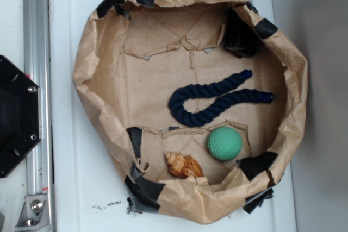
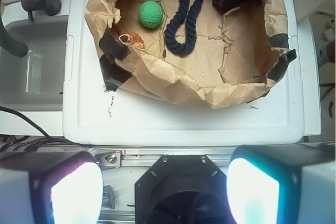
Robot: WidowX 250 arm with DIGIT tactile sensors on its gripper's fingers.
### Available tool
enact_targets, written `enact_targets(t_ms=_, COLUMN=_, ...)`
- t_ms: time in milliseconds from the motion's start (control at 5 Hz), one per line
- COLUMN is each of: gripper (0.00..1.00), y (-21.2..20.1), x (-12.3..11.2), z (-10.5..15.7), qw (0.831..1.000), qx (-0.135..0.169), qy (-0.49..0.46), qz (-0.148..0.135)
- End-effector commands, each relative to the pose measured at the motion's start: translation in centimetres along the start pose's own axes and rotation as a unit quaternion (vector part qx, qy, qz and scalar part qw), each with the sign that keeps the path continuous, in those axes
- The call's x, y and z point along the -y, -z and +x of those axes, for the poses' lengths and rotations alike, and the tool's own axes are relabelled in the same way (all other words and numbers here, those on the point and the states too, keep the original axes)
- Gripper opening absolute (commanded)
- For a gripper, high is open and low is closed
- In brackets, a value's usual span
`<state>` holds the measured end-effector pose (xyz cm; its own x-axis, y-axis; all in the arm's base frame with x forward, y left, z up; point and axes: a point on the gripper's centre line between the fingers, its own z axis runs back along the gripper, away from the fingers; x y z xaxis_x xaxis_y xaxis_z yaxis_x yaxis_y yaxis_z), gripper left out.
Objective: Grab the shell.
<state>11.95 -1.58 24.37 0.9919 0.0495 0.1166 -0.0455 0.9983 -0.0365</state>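
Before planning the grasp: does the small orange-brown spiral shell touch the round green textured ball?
Apart. The exterior view shows bare brown paper between the orange-brown spiral shell and the green textured ball.

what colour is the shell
Glossy orange-brown with cream ridges; the shell shows best in the exterior view.

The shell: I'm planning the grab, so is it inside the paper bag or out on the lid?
Inside. The shell lies on the bag's floor beside the green ball, within the paper wall.
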Motion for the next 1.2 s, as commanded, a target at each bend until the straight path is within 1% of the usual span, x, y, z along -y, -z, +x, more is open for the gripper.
enact_targets(t_ms=0, gripper=1.00, y=0.0, x=0.0, z=0.0, qw=1.000, qx=0.000, qy=0.000, qz=0.000)
enact_targets(t_ms=200, gripper=1.00, y=3.5, x=-1.9, z=3.5, qw=0.998, qx=-0.021, qy=-0.008, qz=-0.062)
enact_targets(t_ms=400, gripper=1.00, y=5.7, x=-3.1, z=6.6, qw=0.993, qx=-0.019, qy=-0.054, qz=-0.107)
enact_targets(t_ms=600, gripper=1.00, y=8.7, x=-3.5, z=8.3, qw=0.990, qx=-0.034, qy=-0.069, qz=-0.121)
enact_targets(t_ms=800, gripper=1.00, y=11.5, x=-2.2, z=9.6, qw=0.990, qx=-0.047, qy=-0.074, qz=-0.113)
enact_targets(t_ms=1000, gripper=1.00, y=15.7, x=-0.7, z=11.8, qw=0.990, qx=-0.046, qy=-0.086, qz=-0.103)
